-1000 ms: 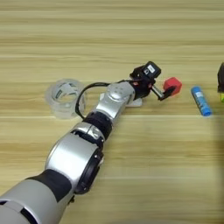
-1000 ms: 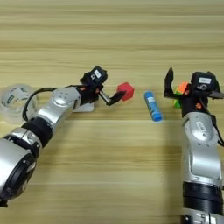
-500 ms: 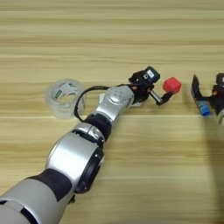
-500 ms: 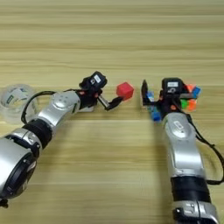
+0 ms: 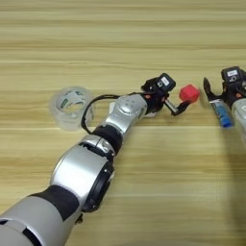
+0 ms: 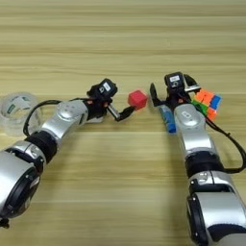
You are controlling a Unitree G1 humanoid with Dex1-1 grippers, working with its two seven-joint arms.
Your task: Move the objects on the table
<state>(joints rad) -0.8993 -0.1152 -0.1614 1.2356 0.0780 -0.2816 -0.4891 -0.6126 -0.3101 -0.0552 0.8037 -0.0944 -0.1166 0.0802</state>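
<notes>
Near mid-table, the left gripper [image 6: 126, 112] stands open just at seven o'clock of the red cube [image 6: 137, 99]; the right gripper [image 6: 167, 101] spreads open over the blue glue stick [image 6: 167, 118]. Tape roll [image 5: 71, 106] lies far left.

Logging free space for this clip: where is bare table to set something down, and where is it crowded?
Bare table spans the far side, and the near strip between both arms. Crowded: the middle row, where the left gripper, red cube, right gripper, blue glue stick and colourful cube cluster. The tape roll sits apart, left.

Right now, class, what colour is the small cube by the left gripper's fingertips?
Red: the small cube shows best in the right eye view.
</notes>
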